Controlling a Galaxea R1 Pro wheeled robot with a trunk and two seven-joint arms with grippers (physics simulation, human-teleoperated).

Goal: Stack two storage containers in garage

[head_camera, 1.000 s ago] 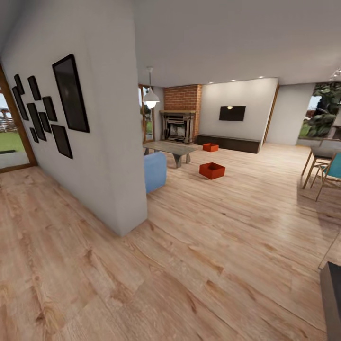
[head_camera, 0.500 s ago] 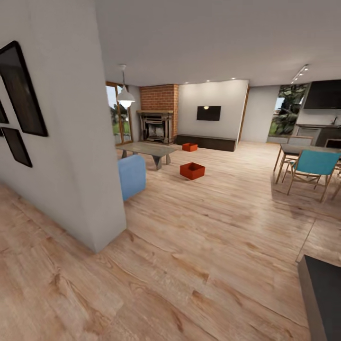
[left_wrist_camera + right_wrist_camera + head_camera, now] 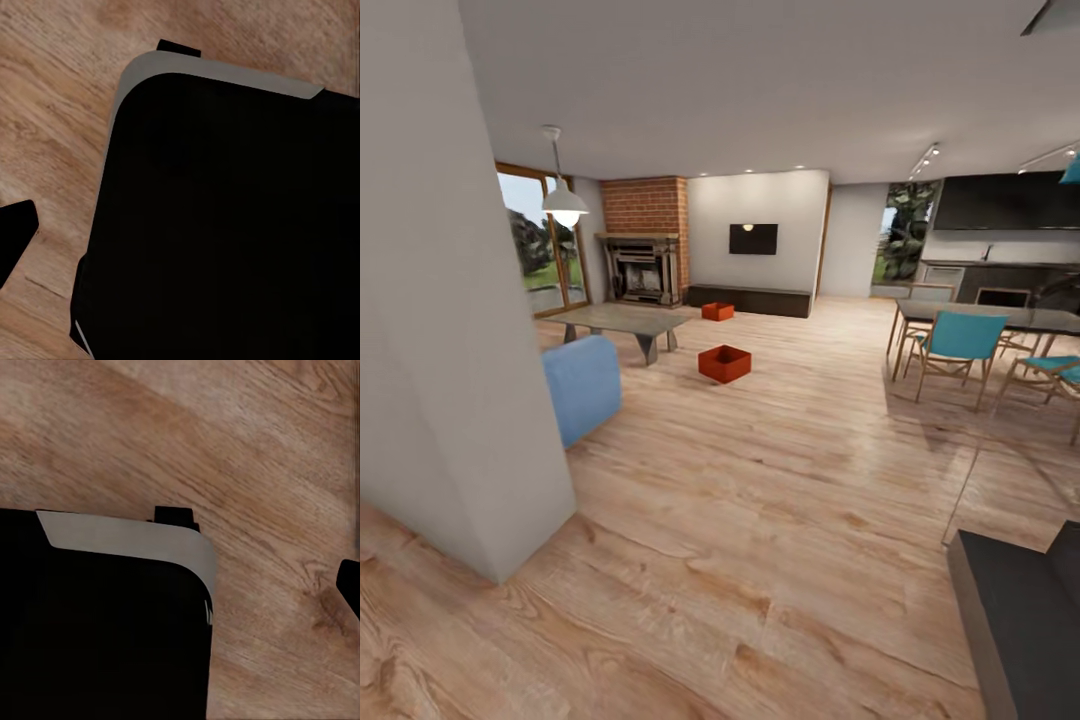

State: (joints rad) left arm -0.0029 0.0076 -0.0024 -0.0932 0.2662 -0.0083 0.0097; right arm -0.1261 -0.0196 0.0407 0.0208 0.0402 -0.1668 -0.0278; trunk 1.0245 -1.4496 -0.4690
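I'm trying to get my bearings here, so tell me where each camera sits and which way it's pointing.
Head view: up on the robot's head, facing forward across the living room toward two storage containers near the coffee table and brick fireplace.
Left wrist view: on the left arm, aimed down at the wood-plank floor, with the robot's dark base below it.
Right wrist view: on the right arm, likewise aimed down.
Shared: all three show the same plank floor; both wrist views show the base.

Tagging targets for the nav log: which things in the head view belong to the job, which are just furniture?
Job: near storage container; far storage container; both on the wood floor.
Not job: blue sofa, coffee table, fireplace, teal chair.
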